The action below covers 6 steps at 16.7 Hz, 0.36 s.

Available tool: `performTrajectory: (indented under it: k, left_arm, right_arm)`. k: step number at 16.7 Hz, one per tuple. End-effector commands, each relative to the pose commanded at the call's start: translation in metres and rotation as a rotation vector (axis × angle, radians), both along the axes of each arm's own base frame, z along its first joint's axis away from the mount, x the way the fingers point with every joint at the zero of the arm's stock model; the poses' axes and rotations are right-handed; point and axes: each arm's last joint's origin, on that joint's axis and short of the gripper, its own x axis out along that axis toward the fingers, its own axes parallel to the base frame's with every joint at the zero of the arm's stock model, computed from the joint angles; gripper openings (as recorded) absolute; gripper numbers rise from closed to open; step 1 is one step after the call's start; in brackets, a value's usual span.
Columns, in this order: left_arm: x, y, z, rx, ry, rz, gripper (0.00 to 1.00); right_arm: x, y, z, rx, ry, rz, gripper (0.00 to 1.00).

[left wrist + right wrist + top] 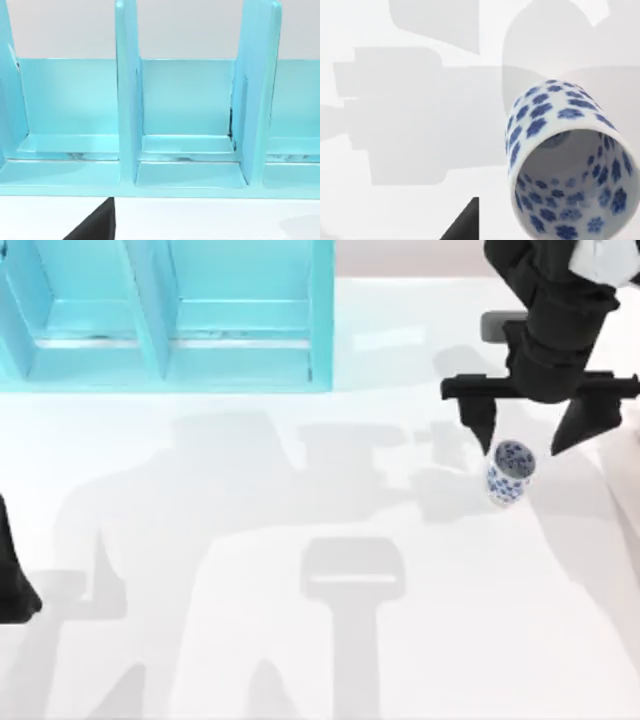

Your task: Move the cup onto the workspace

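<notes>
The cup (510, 472) stands on the workspace (300, 640); the right gripper (527, 445) hovers above, jaws apart, seemingly released.

We count one cup (510, 472), one white workspace (300, 640), one teal shelf unit (240, 310), and two grippers of ours: the right (532, 437) and the left (15, 590).

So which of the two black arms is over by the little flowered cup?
The right arm's gripper, fingers open, hangs just above the cup; the left arm sits far off at the table's left edge.
</notes>
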Motion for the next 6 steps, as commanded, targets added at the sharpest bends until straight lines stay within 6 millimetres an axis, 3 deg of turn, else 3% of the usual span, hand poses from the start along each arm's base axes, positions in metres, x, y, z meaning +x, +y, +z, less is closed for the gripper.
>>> performTrajectory:
  k: [6]
  left_arm:
    - [0.0,0.0,0.0,0.0,0.0,0.0,1.0]
  right_arm:
    - [0.0,0.0,0.0,0.0,0.0,0.0,1.0]
